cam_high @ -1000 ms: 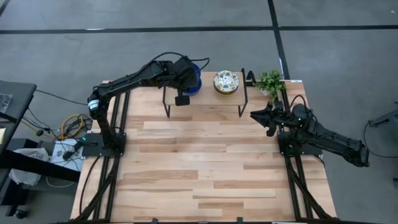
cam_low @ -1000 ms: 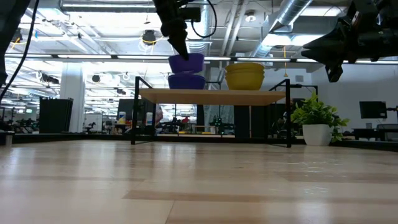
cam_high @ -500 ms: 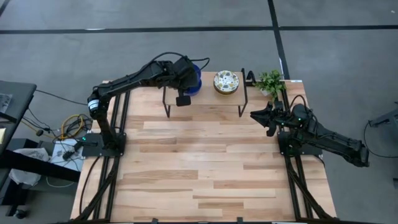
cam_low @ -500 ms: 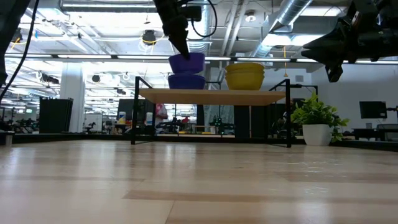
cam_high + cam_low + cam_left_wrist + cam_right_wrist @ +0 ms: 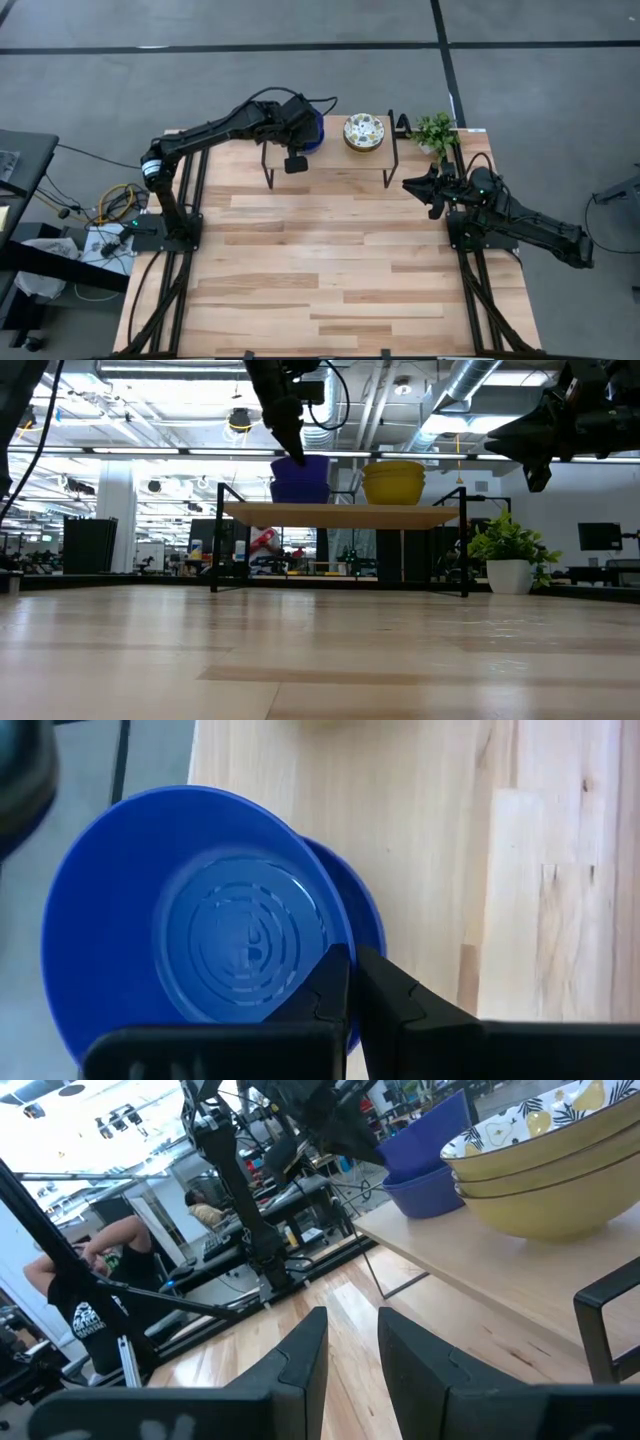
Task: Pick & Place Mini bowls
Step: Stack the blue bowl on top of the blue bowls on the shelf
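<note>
On a small raised wooden shelf (image 5: 340, 515) at the table's far edge stand two blue mini bowls, one inside the other (image 5: 300, 478), and a stack of speckled bowls with yellow outsides (image 5: 393, 482), also in the high view (image 5: 364, 132). My left gripper (image 5: 352, 985) is shut on the upper blue bowl (image 5: 190, 920), above the shelf's left part (image 5: 305, 130). My right gripper (image 5: 350, 1350) is open and empty, held above the table's right side (image 5: 432, 192). My left gripper pinches the upper blue bowl's rim (image 5: 340, 942) between its two fingers, one finger inside the bowl and one outside. The fingers come from above, slanting down (image 5: 290, 440). The bowl is nested in the lower blue bowl (image 5: 368, 910), a little off its centre.
A small potted plant (image 5: 435, 130) stands at the far right corner, beside the shelf. The shelf rests on thin black legs (image 5: 215, 540). The wooden table top (image 5: 330, 260) stretches in front of it.
My left gripper has gone down with the blue bowl. The bowl hung clear above the lower blue bowl a second ago and now sits nested in it. The fingers stay shut on the rim.
</note>
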Robot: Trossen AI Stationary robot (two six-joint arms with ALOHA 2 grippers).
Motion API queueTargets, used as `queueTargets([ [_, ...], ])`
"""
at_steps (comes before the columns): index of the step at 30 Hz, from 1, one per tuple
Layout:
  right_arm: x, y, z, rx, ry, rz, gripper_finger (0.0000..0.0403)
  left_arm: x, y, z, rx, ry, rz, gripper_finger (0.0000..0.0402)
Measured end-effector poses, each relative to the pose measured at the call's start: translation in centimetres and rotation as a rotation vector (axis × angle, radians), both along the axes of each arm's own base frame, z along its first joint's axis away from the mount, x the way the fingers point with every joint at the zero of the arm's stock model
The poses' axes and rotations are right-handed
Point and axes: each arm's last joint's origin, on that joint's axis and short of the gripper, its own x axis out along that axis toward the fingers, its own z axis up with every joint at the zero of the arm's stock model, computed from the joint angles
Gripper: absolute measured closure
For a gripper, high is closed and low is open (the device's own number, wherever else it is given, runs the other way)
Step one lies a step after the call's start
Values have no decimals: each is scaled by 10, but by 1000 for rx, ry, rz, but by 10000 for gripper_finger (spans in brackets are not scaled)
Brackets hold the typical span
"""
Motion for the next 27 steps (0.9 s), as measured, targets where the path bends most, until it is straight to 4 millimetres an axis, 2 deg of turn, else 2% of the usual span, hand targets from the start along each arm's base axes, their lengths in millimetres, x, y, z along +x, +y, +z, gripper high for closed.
queueTargets([
  [9,0,0,0,0,0,0,321,3,8,-5,-8,7,15,394],
  [27,0,0,0,0,0,0,321,4,11,-4,33,3,52,381],
])
